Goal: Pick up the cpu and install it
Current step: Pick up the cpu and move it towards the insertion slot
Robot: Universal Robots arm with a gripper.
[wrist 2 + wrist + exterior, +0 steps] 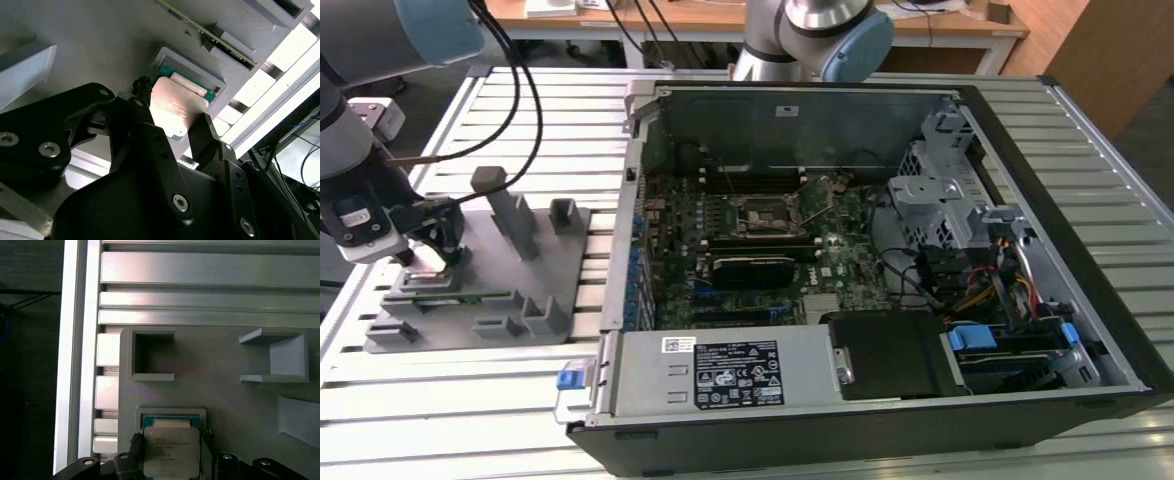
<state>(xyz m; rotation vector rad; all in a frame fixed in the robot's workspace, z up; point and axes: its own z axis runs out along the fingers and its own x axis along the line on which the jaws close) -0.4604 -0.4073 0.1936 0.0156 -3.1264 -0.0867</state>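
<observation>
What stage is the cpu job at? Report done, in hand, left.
Done: the gripper is at the tray on the exterior view's left. In hand: its fingers press two opposite edges of the cpu at its pocket; whether it is lifted I cannot tell. Left: the cpu is not yet at the socket, so carrying and seating are not done.
</observation>
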